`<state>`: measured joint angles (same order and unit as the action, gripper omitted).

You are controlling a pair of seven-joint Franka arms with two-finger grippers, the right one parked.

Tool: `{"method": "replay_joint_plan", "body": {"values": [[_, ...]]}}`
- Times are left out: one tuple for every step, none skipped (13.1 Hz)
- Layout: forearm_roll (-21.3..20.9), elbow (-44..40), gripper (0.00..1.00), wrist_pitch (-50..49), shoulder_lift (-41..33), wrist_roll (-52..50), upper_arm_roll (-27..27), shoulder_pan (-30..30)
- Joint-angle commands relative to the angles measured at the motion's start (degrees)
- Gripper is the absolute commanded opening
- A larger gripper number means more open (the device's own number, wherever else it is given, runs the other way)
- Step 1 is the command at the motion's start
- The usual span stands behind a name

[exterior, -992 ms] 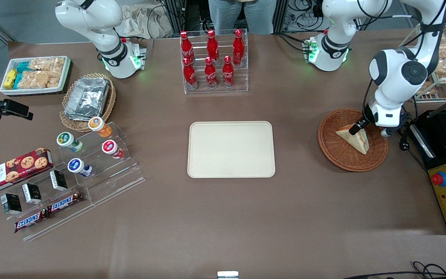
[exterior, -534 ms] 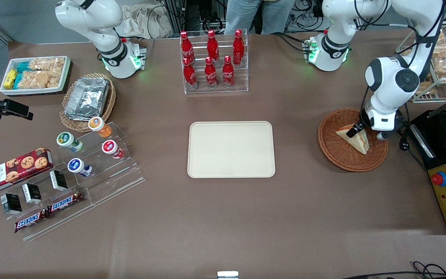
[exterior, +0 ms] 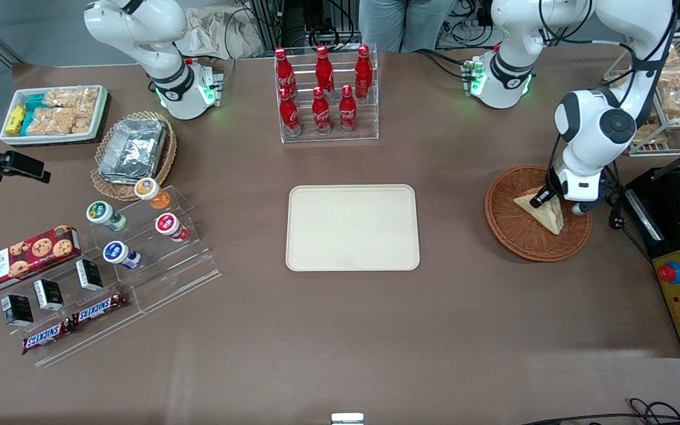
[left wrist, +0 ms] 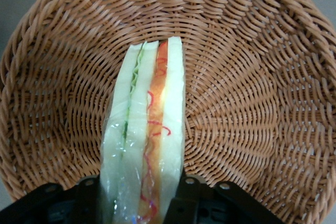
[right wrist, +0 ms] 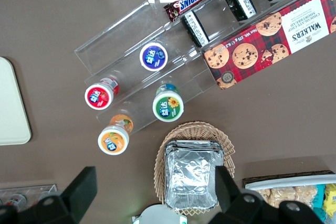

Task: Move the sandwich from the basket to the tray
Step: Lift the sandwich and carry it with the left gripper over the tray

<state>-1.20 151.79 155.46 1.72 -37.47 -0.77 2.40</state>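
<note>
The sandwich point(exterior: 543, 213), a pale wedge with a red-orange and a green filling line, stands on edge in the round reddish-brown basket point(exterior: 511, 230) toward the working arm's end of the table. My left gripper point(exterior: 557, 203) is down in the basket with one finger on each bread face. In the left wrist view the sandwich point(left wrist: 144, 129) runs out from between the black fingers point(left wrist: 185, 195) of the gripper point(left wrist: 137, 196), which is shut on it, with basket point(left wrist: 236, 103) weave all around. The cream tray point(exterior: 352, 227) lies bare at the table's middle.
A clear rack of red cola bottles point(exterior: 322, 94) stands farther from the front camera than the tray. A black appliance with a red button point(exterior: 670, 273) sits beside the basket. A tan wicker basket with foil containers point(exterior: 133, 150), yoghurt cups, snack bars and a cookie box point(exterior: 21, 260) fill the parked arm's end.
The left gripper came down over the sandwich and closed on its two faces. The sandwich shifted slightly in the basket.
</note>
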Motion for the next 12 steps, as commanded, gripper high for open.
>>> {"method": "replay_joint_plan", "body": {"values": [[-0.7,-0.3,0.00,0.4,-2.8,-0.1,0.7,-0.5],[-0.9,-0.9,0.00,-3.5,-6.2,0.3,0.9,-0.6],[-1.0,-3.0,0.00,-10.1,-9.2,1.7,1.9,-0.6],[-0.8,-5.8,0.00,-17.5,-11.9,3.3,3.1,-0.6],[-0.7,-9.0,0.00,-24.3,-14.0,3.8,4.3,-0.6],[-0.6,-12.8,0.00,-30.2,-15.3,4.2,5.6,-0.6],[0.0,-17.5,0.00,-36.4,-15.5,4.8,6.8,-0.6],[0.3,-23.8,0.00,-43.0,-15.2,6.0,8.5,-1.1],[1.5,-29.7,0.00,-49.4,-14.1,7.0,9.6,-1.9],[2.8,-34.2,0.00,-53.9,-13.3,7.9,9.9,-2.6],[3.8,-36.5,0.00,-56.1,-13.2,9.0,9.9,-3.9],[4.9,-36.9,0.00,-56.4,-13.5,10.3,9.9,-5.4]]}}
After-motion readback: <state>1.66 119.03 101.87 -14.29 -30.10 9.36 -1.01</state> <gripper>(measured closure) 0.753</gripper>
